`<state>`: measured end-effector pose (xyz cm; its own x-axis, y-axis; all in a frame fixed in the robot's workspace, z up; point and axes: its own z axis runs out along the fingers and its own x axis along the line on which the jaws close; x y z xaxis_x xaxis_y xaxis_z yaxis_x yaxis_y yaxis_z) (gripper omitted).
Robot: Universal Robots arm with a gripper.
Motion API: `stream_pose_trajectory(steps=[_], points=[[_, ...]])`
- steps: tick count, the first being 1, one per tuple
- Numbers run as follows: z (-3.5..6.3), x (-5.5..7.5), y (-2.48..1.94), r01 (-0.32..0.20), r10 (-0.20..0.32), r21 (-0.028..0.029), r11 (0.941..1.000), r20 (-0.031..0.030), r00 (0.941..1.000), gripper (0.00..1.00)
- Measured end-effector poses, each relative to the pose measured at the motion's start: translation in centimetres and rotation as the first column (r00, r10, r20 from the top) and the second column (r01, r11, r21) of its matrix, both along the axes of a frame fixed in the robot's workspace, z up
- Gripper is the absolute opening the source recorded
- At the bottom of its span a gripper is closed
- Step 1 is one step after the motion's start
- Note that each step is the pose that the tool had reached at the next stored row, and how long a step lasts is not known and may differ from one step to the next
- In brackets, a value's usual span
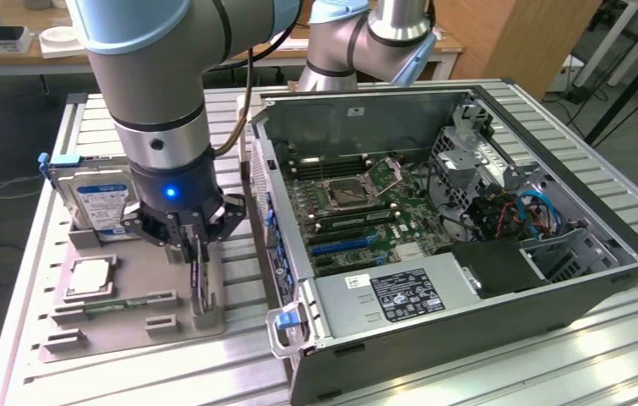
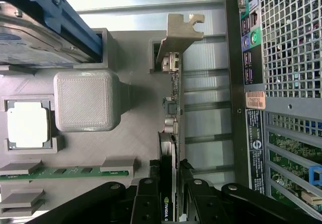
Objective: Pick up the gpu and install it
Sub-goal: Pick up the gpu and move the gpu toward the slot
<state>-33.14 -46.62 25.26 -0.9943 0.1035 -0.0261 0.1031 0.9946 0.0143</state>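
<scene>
The arm is reaching straight down over the grey holder tray (image 1: 184, 326) on the ribbed metal surface (image 1: 20, 296), and the hand (image 1: 197, 254) is straddling the graphics card (image 2: 171, 108). The card is standing on its long edge in a slot of the tray, so both flat faces are exposed for a pinch from above. In the wrist view one finger (image 2: 151, 183) is lying against one face and its partner is pressing on the other, so I'm judging the hand clenched on the card, low on its dark body near the printed logo. The pale metal bracket (image 2: 176, 32) is sitting at the far end, tucked into a notch of the tray. That is keeping the card square, and it looks not yet lifted out.

The rest of the tray is holding the other parts the same tidy way. The hard drive (image 1: 99, 199) with its blue label is propped upright in its cradle. The processor chip (image 1: 90, 275) is lying flat in a shallow pocket, and a green memory stick (image 2: 65, 172) is lying between small blocks.

Just beside the tray, on the exterior view's right, the open computer case (image 1: 466, 338) is lying on its side. Its motherboard (image 1: 376, 211) is facing up, so the slots are open to a vertical approach.
</scene>
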Motion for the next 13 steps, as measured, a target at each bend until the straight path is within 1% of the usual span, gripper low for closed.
stream_pose_trajectory(steps=[13], points=[[0.00, 0.00, 0.00, 0.000, 0.000, 0.0001, 1.0000, 0.0000, 1.0000, 0.26]])
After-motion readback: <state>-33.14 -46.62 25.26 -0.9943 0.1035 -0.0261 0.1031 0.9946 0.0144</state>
